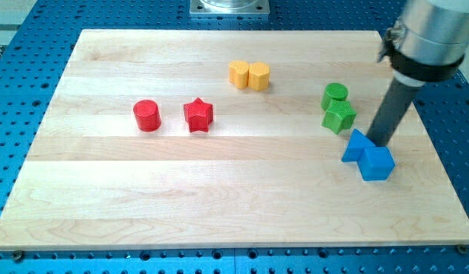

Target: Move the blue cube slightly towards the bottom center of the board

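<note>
The blue cube (377, 162) sits at the view's right, in the lower half of the wooden board (219, 205). A second blue block (358, 145), wedge-like in shape, touches its upper left side. My tip (381, 142) stands just above the blue cube, at the right edge of the second blue block, and seems to touch both. The dark rod rises from there up to the arm's grey end at the view's top right.
A green cylinder (335, 94) and a green star-like block (339, 116) stand just up and left of the blue pair. Two yellow blocks (249, 74) touch at top centre. A red cylinder (147, 115) and a red star (198, 115) sit left of centre.
</note>
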You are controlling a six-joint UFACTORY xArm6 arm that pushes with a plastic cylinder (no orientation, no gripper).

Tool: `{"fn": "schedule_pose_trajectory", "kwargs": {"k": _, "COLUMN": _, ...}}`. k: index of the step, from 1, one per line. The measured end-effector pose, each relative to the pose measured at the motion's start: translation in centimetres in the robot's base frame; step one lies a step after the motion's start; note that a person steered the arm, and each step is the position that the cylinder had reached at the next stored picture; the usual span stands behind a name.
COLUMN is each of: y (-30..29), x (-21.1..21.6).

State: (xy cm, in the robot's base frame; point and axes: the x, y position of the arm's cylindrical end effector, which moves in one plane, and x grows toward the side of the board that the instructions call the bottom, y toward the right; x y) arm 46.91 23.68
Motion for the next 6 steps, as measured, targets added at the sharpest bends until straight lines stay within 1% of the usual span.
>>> {"fn": "schedule_pose_trajectory", "kwargs": {"k": 1, "y": 4.0, "x": 1.7}}
{"fn": "schedule_pose_trajectory", "kwargs": {"k": 2, "y": 2.7, "x": 4.1}}
{"fn": "schedule_pose_trajectory", "kwargs": {"k": 4, "y": -10.8, "x": 6.8}}
{"fn": "schedule_pose_trajectory", "kwargs": {"k": 5, "y": -7.6, "x": 7.4}}
{"fn": "schedule_pose_trajectory", "kwargs": {"k": 6, "y": 1.4, "x": 6.9}}
